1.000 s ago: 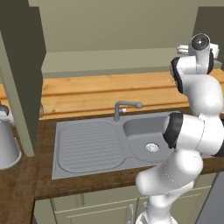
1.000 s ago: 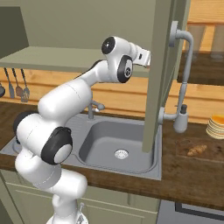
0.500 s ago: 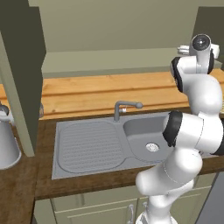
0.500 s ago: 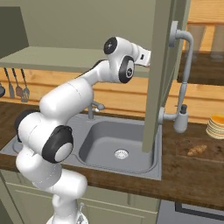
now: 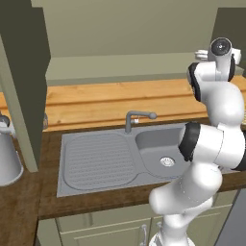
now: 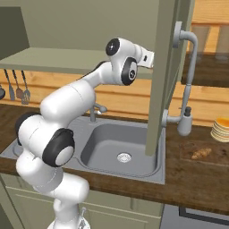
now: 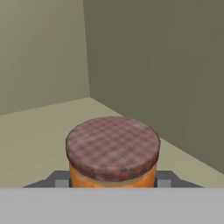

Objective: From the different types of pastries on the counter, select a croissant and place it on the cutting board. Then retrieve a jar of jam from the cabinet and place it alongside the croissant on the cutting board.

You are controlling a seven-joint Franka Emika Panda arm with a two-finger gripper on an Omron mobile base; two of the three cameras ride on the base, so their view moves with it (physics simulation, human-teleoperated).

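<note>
jam jar (image 7: 113, 151) (checked lid) inside cabinet (image 7: 153, 65), jaws clamped on its sides, croissant (image 6: 201, 154) on cutting board (image 6: 219, 154)

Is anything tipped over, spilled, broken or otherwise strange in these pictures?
Nothing stands out. The jam jar stands upright on the cabinet shelf, lid on, between the gripper fingers. The croissant lies on the cutting board, and the sink looks dry.
</note>
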